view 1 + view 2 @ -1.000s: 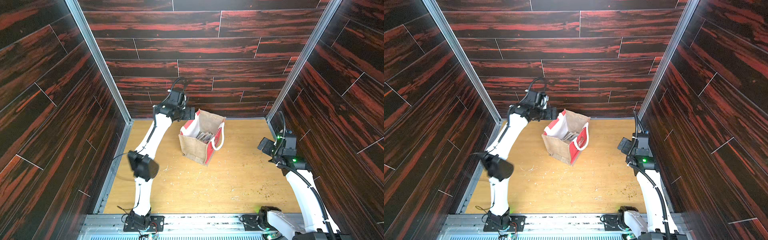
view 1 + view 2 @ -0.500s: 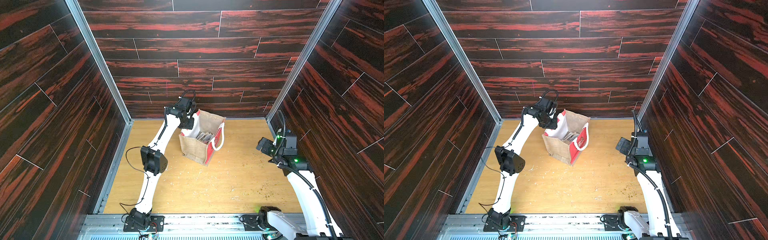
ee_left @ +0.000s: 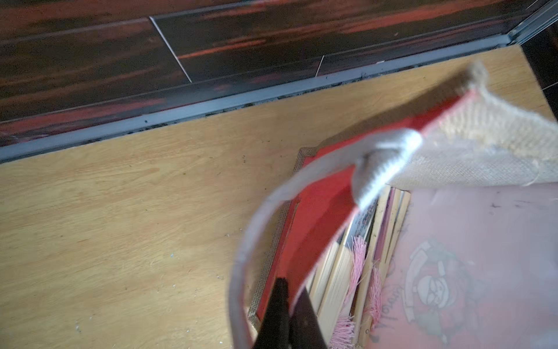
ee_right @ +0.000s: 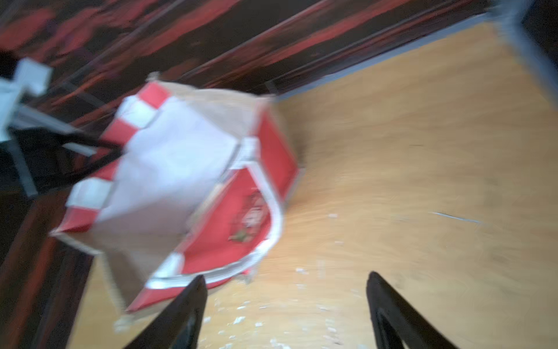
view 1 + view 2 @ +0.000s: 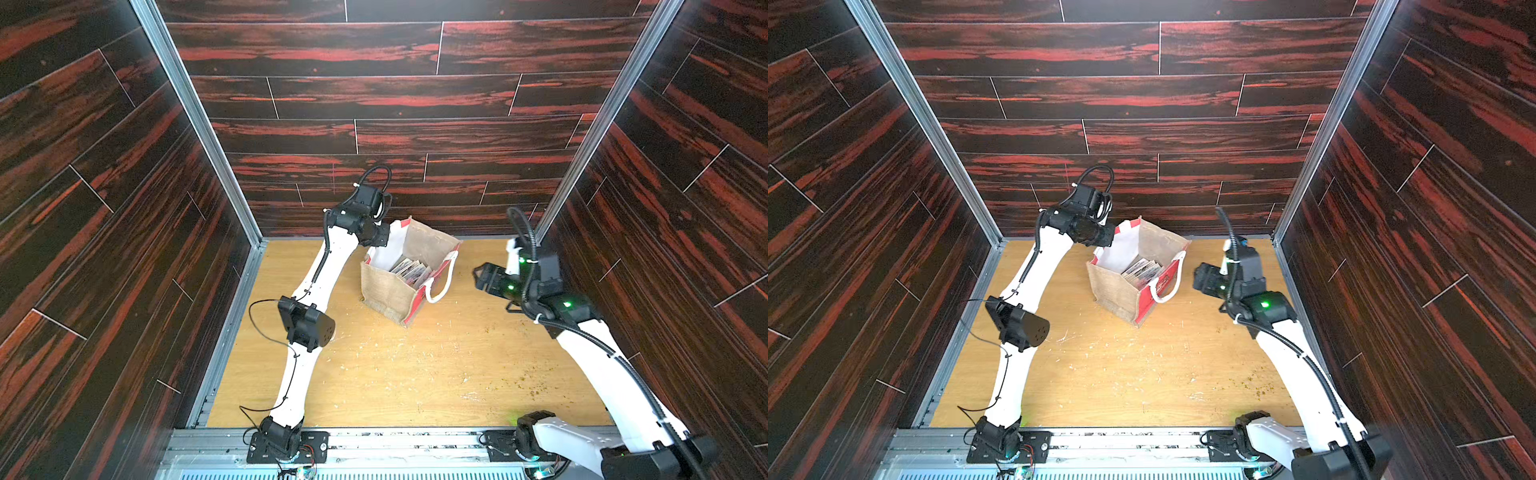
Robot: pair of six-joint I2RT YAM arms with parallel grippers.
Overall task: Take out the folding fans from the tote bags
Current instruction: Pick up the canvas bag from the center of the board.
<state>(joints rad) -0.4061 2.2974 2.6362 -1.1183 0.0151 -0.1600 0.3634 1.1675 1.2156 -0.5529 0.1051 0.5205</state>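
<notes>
We see the tote bag (image 5: 386, 291) standing on the counter (image 5: 415, 374) with its mouth open. The folding fans (image 5: 409, 270) are packed upright inside it, against the wall that carries the hanging white rope handle (image 5: 440, 291). None lies outside the bag.

The left claw (image 5: 380, 239) sits at the bag's rim, at the middle of the side opposite that handle. In its wrist view the fingers (image 3: 280, 302) are pressed together. The edge of the red side panel (image 3: 317, 211) seems to run between them, so we judge it clamped on the bag's rim. The second rope handle (image 3: 256, 229) curves close around this claw. Pink tassels (image 3: 357, 263) hang among the bamboo sticks (image 3: 341, 272) just inside.

The right claw (image 4: 285, 276) is beside the bag (image 4: 169, 169) on its hanging-handle side, apart from it. Its jaws are spread with nothing between them. That view is blurred.

What worries us from here:
- The pinch on the rim is thin. If fabric slides out, the mouth may sag shut over the fans.
- A hard pull on the rim could tip or drag such a light bag.
- The handle near the left claw could snag it on any move.
- Entering the bag, the right claw could catch the hanging handle or push the wall inward.
- The fans sit tight and the tassels mingle, so one lift may drag neighbours up or drop them.
</notes>
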